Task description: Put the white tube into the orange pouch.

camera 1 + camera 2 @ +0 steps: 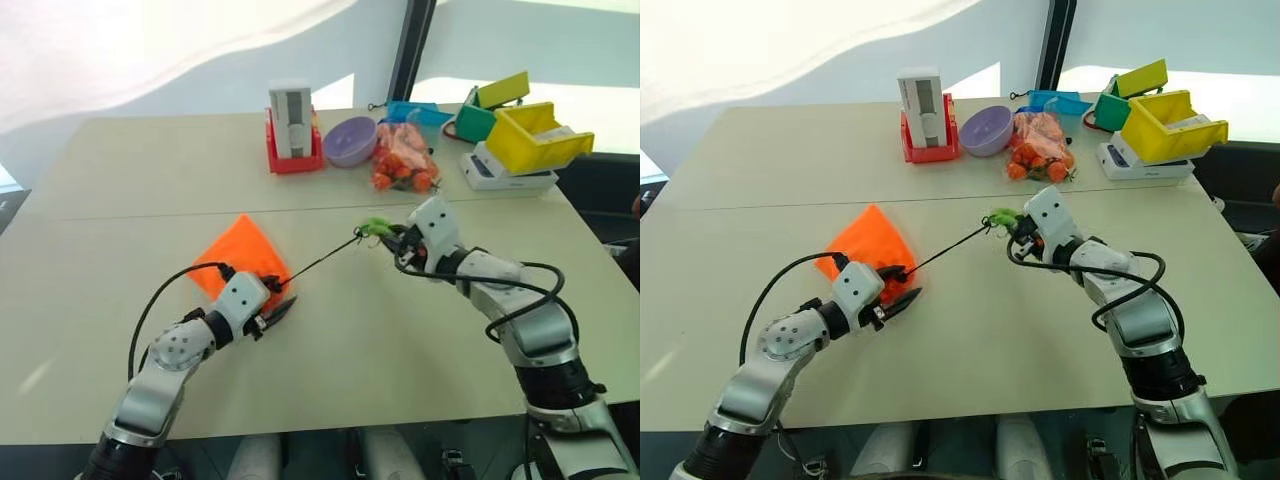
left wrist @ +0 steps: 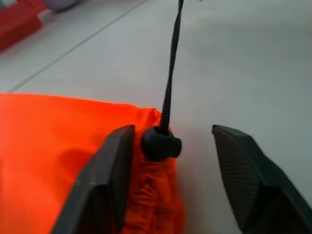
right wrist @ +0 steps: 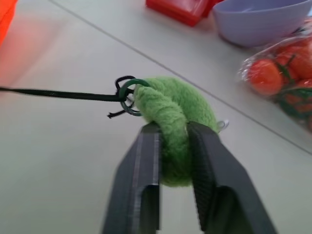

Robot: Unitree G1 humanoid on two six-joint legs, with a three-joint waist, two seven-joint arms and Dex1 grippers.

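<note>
The orange pouch (image 1: 243,254) lies flat on the table (image 1: 120,180), its neck gathered at a black cord lock (image 2: 161,144); its contents cannot be made out. The left gripper (image 2: 173,161) stands open around the lock. The right gripper (image 3: 173,146) is clamped on a green plush tag (image 3: 170,109) at the cord's (image 1: 325,257) end.

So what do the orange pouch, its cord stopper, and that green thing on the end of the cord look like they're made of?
The orange pouch looks like thin matte woven fabric, gathered into creases at its mouth. The cord stopper seems smooth black plastic, with a soft sheen. The green piece looks like fuzzy plush; its nap shows where the right gripper pinches it.
</note>
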